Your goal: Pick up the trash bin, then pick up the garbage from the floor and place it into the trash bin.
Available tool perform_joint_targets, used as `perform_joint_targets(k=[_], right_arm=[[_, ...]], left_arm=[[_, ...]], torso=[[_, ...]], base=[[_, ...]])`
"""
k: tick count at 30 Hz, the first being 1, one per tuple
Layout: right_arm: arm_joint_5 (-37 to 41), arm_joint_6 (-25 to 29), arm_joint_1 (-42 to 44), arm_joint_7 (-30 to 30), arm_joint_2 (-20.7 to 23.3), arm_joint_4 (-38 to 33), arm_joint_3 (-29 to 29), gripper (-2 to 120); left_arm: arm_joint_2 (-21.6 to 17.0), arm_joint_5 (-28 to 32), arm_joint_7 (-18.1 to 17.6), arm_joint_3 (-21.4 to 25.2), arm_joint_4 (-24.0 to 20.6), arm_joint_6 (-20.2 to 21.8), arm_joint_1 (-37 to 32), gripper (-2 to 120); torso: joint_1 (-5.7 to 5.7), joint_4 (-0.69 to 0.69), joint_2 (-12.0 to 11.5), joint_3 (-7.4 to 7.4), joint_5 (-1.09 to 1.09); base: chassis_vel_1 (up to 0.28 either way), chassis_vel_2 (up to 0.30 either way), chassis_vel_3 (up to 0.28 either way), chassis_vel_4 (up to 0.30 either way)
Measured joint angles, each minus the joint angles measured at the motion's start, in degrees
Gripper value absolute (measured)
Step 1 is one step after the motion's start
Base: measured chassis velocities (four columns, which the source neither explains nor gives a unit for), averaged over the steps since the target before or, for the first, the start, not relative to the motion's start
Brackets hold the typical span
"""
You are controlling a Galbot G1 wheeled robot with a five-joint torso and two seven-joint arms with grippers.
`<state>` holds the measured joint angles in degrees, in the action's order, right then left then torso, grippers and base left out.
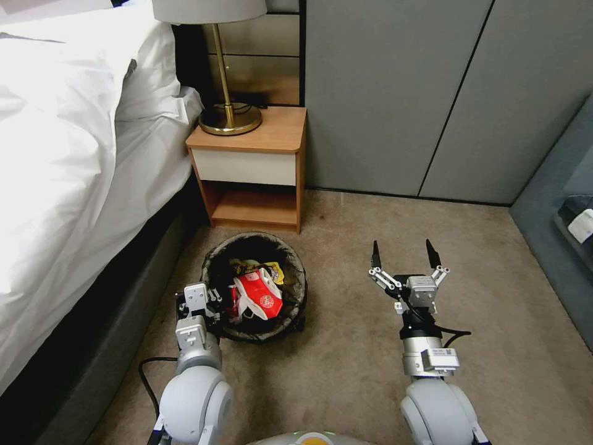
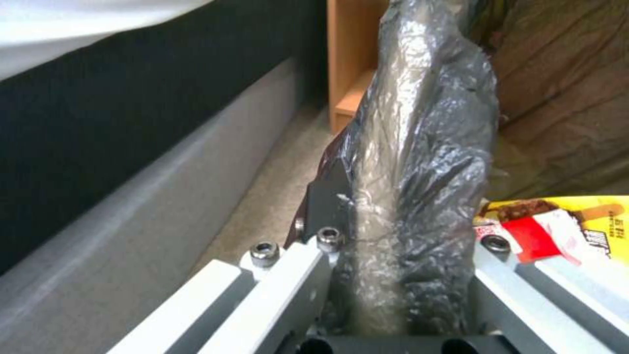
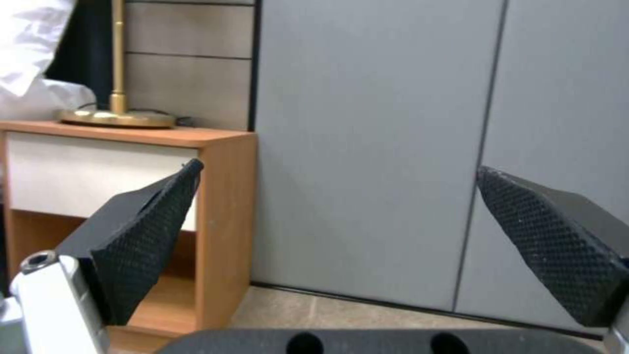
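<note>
The bag folded over the rim hides the trash bin (image 1: 213,272) wall where the left claw (image 1: 207,309) pinches it, up off the floor beside the bed (image 1: 74,185). Garbage (image 1: 256,293) lies inside, just beyond that claw. The right claw (image 1: 404,256) hovers well apart, spread wide, holding nothing.

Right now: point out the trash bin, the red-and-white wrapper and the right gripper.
trash bin (image 1: 295,262): head view, bag-lined far rim.
red-and-white wrapper (image 1: 259,296): head view, its middle, inside the bin.
right gripper (image 1: 404,253): head view, midway between its open fingertips.
</note>
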<state>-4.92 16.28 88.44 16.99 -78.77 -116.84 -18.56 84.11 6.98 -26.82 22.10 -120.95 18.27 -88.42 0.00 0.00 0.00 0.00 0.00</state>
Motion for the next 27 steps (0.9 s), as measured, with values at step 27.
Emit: perform_joint_targets(k=[27], right_arm=[[-0.29, 3.0, -1.23, -2.22, 0.38, 1.48, 0.36, 100]], left_arm=[[-0.13, -0.47, 0.07, -0.4, -1.24, 0.07, -0.72, 0]], torso=[[0.0, 0.0, 0.0, 0.0, 0.0]], base=[[0.095, 0.098, 0.096, 0.095]])
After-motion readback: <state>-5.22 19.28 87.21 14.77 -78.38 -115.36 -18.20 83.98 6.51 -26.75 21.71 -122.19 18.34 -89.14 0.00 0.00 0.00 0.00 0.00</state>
